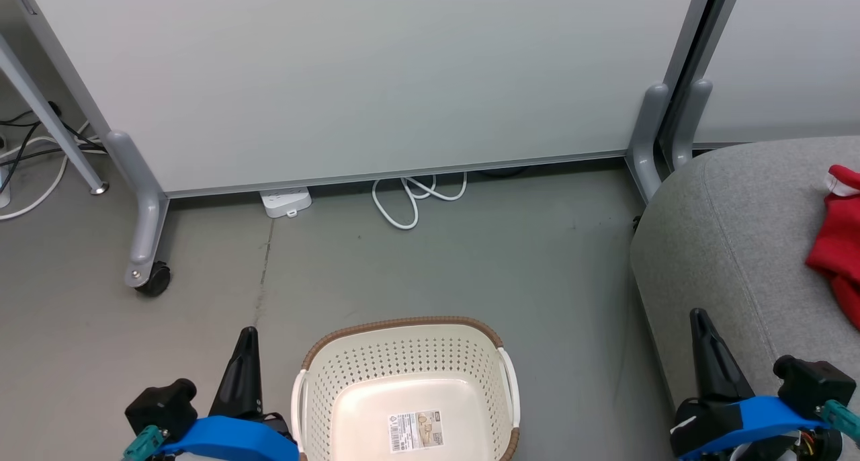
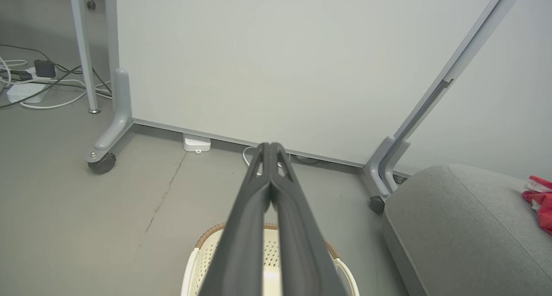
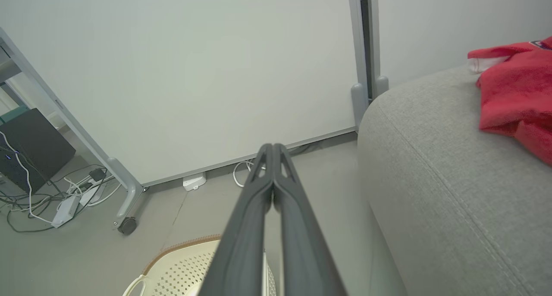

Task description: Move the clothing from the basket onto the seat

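Clothing (image 1: 838, 246): a bright red, soft, rumpled heap with a white trim band at its far end. It lies on the seat (image 1: 739, 232) and is cut off by the head view's right edge.
- Bearing: ahead and to the right of my right pincer (image 1: 699, 316), so my right arm is much the nearer. The long axis, as far as it shows, runs near-to-far along the cushion.
- Left pincer (image 1: 247, 333): fingers pressed together, holding nothing, just left of the basket.
- Right pincer: fingers likewise together, empty, by the seat's near left edge.
- Basket (image 1: 403, 326): cream, perforated, brown woven-look rim, on the floor between my pincers. The visible base is bare but for a barcode sticker (image 1: 416, 431).
- Seat: light grey upholstery with a rounded corner and a stitched seam, to the right of the basket.
- Judgement: a garment is left to lift, and the transfer is not complete.
- Beyond: white power strip (image 1: 286, 201), looped white cable (image 1: 410, 202), pale partition panel (image 1: 363, 78) on a castor (image 1: 153, 279).
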Controlling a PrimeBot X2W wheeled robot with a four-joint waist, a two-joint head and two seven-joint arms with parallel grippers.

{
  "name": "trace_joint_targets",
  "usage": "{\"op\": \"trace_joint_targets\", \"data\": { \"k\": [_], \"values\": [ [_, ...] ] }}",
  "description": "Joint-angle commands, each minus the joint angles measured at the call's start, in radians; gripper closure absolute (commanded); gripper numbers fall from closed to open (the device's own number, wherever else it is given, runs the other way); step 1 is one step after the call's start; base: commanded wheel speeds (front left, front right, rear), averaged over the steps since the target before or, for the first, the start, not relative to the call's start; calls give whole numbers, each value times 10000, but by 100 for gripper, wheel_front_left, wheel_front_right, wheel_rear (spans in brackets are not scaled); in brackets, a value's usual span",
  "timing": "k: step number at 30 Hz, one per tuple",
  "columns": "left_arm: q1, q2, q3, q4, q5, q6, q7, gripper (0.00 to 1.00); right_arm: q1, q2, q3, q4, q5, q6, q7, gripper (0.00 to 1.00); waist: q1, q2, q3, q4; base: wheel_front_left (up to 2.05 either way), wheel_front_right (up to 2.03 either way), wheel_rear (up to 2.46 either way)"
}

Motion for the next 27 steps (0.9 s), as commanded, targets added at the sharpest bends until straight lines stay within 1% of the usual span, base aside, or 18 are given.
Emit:
{"op": "trace_joint_targets", "data": {
  "k": [1, 14, 27],
  "values": [
    [-248, 50, 91, -200, -270, -10, 36, 100, -184, -32, -24, -205, 315, 0, 41, 100, 0, -1, -1, -3, 0, 0, 0],
    [-357, 107, 314, -335, -2469, -23, 547, 100, -251, -38, -97, -290, 2588, 0, 592, 100, 0, -1, -40, -73, 0, 0, 0],
    [-448, 141, 522, -463, -4344, -37, 1003, 100, -325, -43, -174, -347, 4549, 1, 1083, 100, 0, -1, -80, -143, 0, 0, 0]
  ]
}}
